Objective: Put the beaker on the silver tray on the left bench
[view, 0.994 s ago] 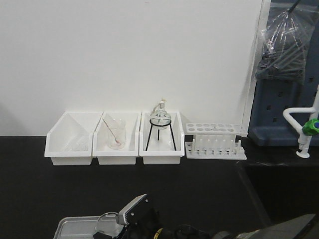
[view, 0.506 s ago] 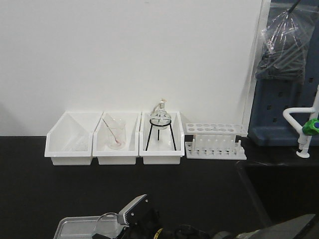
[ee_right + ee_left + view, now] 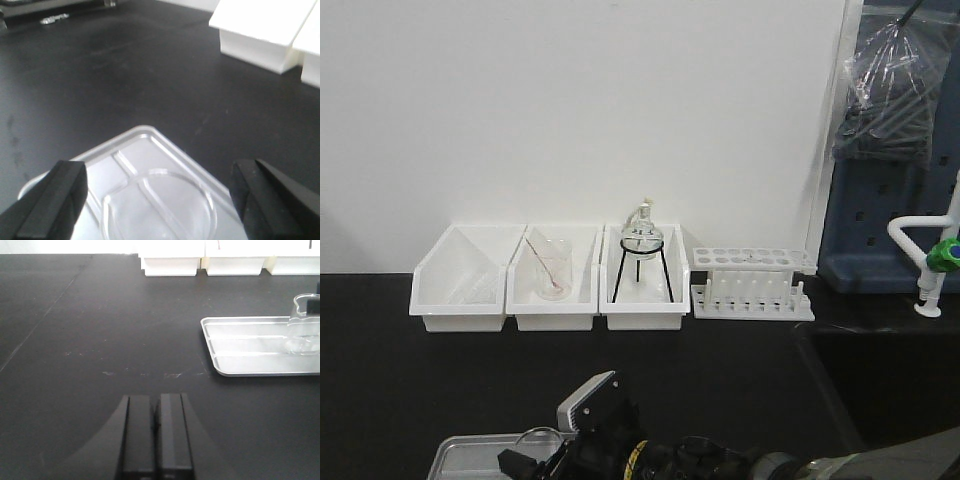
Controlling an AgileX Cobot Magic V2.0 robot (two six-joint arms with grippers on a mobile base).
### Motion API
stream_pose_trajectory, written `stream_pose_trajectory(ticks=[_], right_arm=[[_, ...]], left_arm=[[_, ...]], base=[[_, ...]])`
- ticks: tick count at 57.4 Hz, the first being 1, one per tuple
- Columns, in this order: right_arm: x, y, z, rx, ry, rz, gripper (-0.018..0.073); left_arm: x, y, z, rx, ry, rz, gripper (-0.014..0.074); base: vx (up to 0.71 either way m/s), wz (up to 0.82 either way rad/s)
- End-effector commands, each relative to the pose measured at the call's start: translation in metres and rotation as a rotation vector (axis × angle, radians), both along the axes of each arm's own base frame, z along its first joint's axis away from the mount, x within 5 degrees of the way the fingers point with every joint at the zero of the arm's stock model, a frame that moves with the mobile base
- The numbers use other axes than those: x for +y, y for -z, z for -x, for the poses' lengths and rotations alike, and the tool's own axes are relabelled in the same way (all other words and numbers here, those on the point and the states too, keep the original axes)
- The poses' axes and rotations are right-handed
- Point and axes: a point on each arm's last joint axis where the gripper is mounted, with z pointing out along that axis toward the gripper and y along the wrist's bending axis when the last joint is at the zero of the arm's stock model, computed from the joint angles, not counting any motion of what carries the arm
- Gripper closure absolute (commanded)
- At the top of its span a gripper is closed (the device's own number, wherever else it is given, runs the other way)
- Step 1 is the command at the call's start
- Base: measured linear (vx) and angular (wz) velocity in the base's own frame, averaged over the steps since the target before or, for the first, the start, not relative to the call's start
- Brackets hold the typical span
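Observation:
The beaker (image 3: 539,438), small and of clear glass, stands upright on the silver tray (image 3: 468,456) at the near edge of the black left bench (image 3: 720,370). My right gripper (image 3: 160,172) is open around it, one black finger (image 3: 55,200) on each side, both apart from the glass rim (image 3: 159,206). In the left wrist view the beaker (image 3: 305,326) sits at the right edge, on the tray (image 3: 245,347). My left gripper (image 3: 156,440) is shut and empty, low over bare countertop left of the tray.
Three white bins (image 3: 460,292) line the back wall; one holds a beaker with a rod (image 3: 552,272), another a flask on a black tripod (image 3: 642,250). A test tube rack (image 3: 752,285) stands to their right. A sink (image 3: 880,370) and tap (image 3: 930,262) are at far right.
My right arm has lifted slightly and a black finger now shows left of the beaker. The beaker stays on the tray.

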Motion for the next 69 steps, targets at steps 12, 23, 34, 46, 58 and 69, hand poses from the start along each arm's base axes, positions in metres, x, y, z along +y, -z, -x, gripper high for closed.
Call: stream_pose_trajectory(ticks=[12, 23, 34, 46, 58, 69], right_arm=[[-0.001, -0.082, 0.003, -0.183, -0.018, -0.160, -0.0055], [-0.005, -0.109, 0.008, -0.223, -0.012, -0.183, -0.0010], [-0.025, -0.136, 0.021, -0.106, 0.088, -0.051, 0.0291], [-0.070, -0.167, 0.068, -0.084, 0.179, 0.097, 0.0573], [-0.116, -0.181, 0.128, -0.083, 0.229, 0.083, 0.0570], [-0.144, -0.190, 0.163, -0.127, 0.256, 0.063, 0.0570]], left_arm=[[0.000, 0.002, -0.001, -0.065, 0.004, 0.011, 0.0595], [0.000, 0.002, -0.001, -0.065, 0.004, 0.011, 0.0595], [0.000, 0.002, -0.001, -0.065, 0.004, 0.011, 0.0595], [0.000, 0.002, -0.001, -0.065, 0.004, 0.011, 0.0595], [0.000, 0.002, -0.001, -0.065, 0.004, 0.011, 0.0595], [0.000, 0.002, -0.001, -0.065, 0.004, 0.011, 0.0595]], base=[[0.00, 0.00], [0.00, 0.00], [0.00, 0.00], [0.00, 0.00], [0.00, 0.00], [0.00, 0.00]])
